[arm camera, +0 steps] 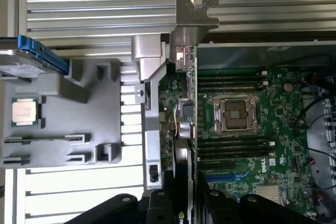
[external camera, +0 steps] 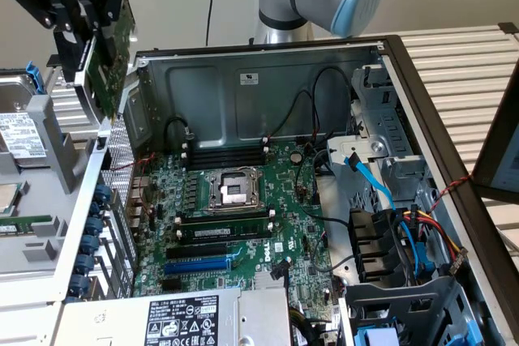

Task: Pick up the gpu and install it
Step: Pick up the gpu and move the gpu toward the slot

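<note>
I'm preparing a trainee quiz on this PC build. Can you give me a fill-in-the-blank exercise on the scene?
1. The end effector grips the ____.
2. The gpu has a ____-coloured end bracket.
3. One long slot on the motherboard is coloured ____.
Missing words: gpu; silver; blue.

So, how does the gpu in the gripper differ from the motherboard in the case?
Size: the gpu is a small card; the motherboard is far larger.
Pose: the gpu is held on edge in the gripper, up by a side wall of the case; the motherboard lies flat on the case floor.
Fittings: the gpu has a silver end bracket; the motherboard carries a processor socket and long slots.
Both are green circuit boards.
</note>
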`<state>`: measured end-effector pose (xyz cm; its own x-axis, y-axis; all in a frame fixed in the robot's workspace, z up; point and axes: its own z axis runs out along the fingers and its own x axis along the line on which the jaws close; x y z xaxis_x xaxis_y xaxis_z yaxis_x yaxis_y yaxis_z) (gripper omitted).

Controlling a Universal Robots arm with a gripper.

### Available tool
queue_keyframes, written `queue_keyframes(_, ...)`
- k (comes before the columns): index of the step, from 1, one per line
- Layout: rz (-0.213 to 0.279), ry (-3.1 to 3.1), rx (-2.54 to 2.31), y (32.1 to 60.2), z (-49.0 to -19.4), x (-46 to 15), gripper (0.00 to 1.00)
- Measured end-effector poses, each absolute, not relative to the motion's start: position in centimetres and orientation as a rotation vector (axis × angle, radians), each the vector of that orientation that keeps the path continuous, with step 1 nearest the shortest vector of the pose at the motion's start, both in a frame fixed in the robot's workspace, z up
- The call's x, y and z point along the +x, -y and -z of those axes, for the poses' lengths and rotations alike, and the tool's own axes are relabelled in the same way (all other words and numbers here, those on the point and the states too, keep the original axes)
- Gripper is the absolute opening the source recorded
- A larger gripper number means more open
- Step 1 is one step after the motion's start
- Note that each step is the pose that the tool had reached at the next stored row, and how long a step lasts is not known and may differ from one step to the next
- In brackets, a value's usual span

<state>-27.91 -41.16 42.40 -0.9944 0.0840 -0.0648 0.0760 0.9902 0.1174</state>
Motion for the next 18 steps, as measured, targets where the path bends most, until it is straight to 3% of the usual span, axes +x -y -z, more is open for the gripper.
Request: queue_keyframes(18, -0.169, -3.140, 0.132, 42.0, -41.9, -21.2, 0.27)
